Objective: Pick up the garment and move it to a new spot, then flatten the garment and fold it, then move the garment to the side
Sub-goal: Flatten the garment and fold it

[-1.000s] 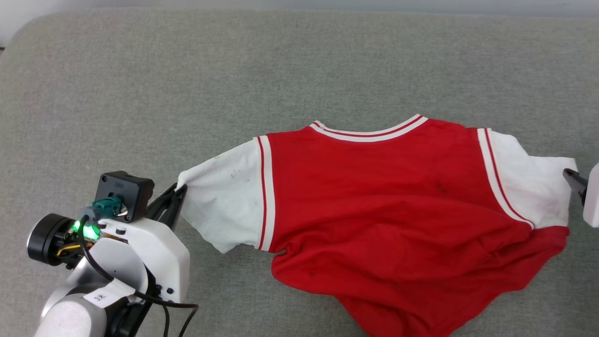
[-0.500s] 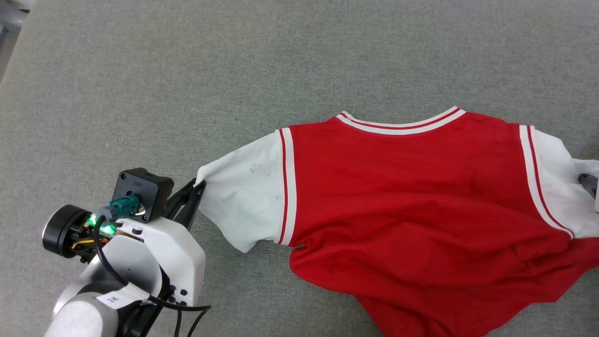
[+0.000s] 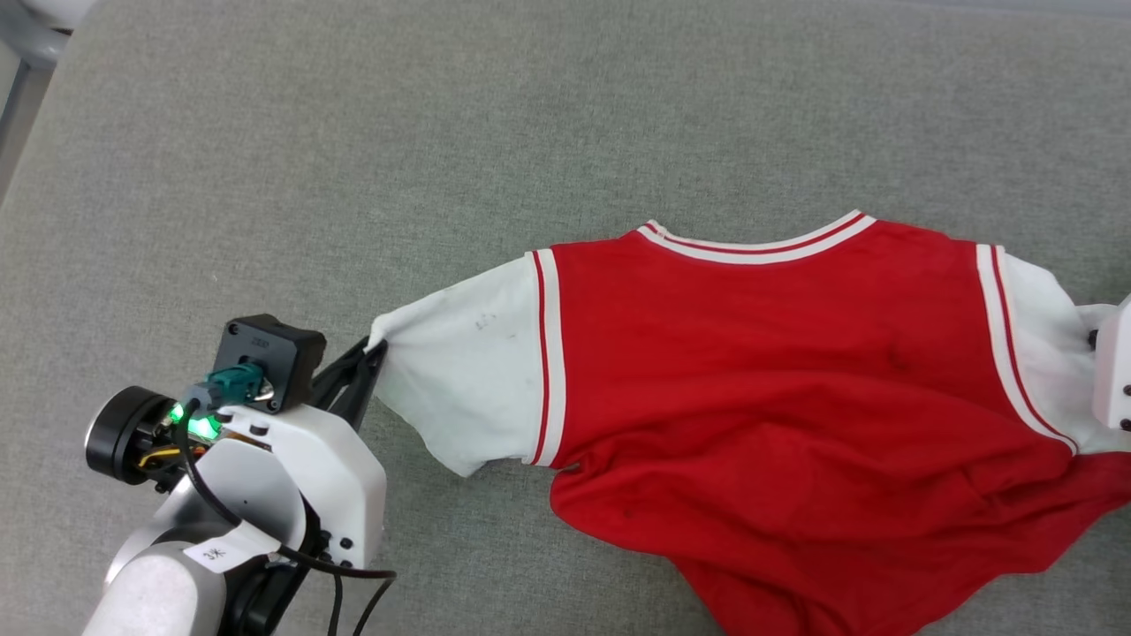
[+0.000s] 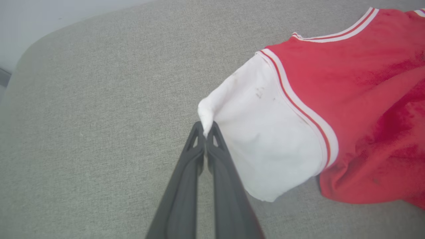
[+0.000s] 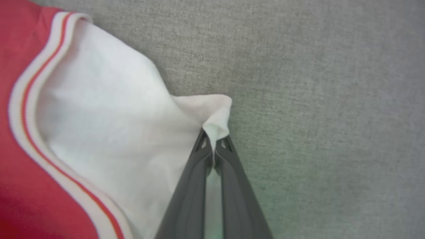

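The shirt (image 3: 795, 389) is soft red jersey with white short sleeves and red-and-white striped bands at the neck and shoulder seams. It lies on a grey, coarsely woven upholstered surface (image 3: 353, 132), toward the right of the head view. Its neck band is on the far side from the robot. Its lower part is bunched in rumpled folds that run off the bottom edge.

The left fingers (image 4: 206, 134), long, dark and tapering, are pressed together on a pinch of the left sleeve (image 3: 459, 380) at its cuff corner, drawing the cloth into a point. The right fingers (image 5: 214, 139) are likewise closed on a small fold at the edge of the right sleeve (image 5: 109, 126). The two sleeves reach outward to either side.

Wide bare upholstery lies beyond the neck band and to the left of the shirt. The surface's rounded corner (image 3: 62, 53) shows at the head view's upper left.

In the head view the right arm appears as a white housing (image 3: 1113, 371) at the right edge, over the sleeve, while the right wrist view shows the pinch itself. The left wrist view picks out faint dark specks on the left sleeve.
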`<state>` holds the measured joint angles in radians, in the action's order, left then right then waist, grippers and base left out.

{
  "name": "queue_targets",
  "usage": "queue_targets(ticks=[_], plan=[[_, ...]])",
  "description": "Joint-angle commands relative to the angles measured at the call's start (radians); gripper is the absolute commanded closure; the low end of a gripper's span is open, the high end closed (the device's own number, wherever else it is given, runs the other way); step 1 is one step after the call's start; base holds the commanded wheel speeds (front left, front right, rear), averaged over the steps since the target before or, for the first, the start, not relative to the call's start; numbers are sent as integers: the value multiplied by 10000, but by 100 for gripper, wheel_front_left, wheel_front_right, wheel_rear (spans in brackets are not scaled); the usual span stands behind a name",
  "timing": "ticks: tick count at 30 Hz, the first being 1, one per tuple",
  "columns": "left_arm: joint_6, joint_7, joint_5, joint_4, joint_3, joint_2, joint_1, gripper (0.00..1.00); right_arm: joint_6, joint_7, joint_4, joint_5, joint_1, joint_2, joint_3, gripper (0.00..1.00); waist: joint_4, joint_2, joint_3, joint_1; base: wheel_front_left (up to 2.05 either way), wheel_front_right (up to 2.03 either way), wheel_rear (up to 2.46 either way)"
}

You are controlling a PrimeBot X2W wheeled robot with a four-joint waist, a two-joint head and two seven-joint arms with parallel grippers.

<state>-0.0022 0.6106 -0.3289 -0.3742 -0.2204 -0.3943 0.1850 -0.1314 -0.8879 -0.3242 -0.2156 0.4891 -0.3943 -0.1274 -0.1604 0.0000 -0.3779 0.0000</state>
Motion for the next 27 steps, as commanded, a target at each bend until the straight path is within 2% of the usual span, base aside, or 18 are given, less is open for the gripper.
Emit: queue_targets(ticks=[1, 12, 27], plan=[[27, -115, 5, 39, 57, 14, 59, 100, 14, 139, -217, -85, -90, -42, 39, 100, 71, 0, 155, 0, 0, 0, 0], [224, -921, 150, 117, 590, -205, 148, 100, 14, 1911, 41, -475, 756, -622, 389, 100, 544, 0, 1537, 0, 0, 0, 0], [363, -1825, 383, -609, 1805, -1000, 897, 100, 16, 3089, 1407, -988, 1838, -1337, 453, 100, 1100, 0, 2958, 0, 0, 0, 0]])
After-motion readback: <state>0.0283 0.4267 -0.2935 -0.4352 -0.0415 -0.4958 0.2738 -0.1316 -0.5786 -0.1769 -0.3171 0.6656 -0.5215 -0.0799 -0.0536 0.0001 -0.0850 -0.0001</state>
